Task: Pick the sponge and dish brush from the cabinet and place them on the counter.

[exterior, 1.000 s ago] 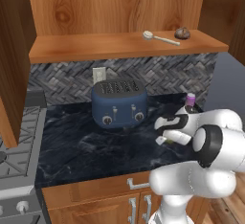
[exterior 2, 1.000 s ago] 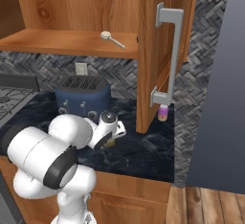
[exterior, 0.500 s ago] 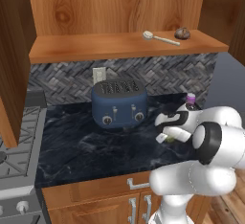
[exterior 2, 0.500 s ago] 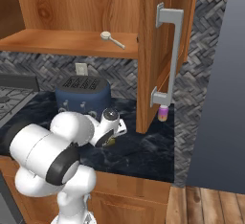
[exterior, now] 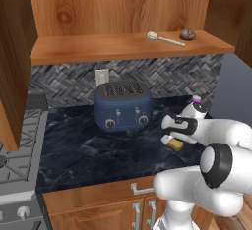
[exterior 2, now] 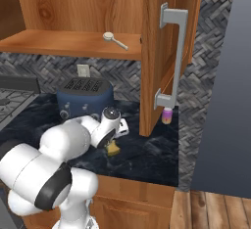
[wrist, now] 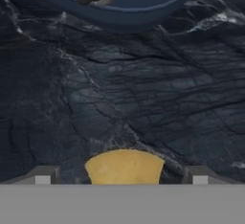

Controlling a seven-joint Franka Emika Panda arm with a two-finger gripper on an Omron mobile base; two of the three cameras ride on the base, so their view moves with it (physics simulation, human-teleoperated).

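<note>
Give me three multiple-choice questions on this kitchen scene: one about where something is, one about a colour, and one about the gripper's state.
1. Where is the small yellow rectangular sponge?
A. on the wooden cabinet shelf
B. on the dark marbled stone counter
C. on top of the toaster

2. What colour is the toaster?
A. red
B. silver
C. dark blue

3. How does the two-finger gripper stand?
A. open, fingers either side of the sponge
B. shut on the dish brush
C. shut on nothing

Answers:
1 B, the sponge lies on the counter right of the toaster.
2 C, its body is dark blue in both base views.
3 A, the hand view shows the fingertips apart with clear gaps to the sponge between them, while the slim cream dish brush lies on the shelf of the reddish-brown cabinet.
</note>
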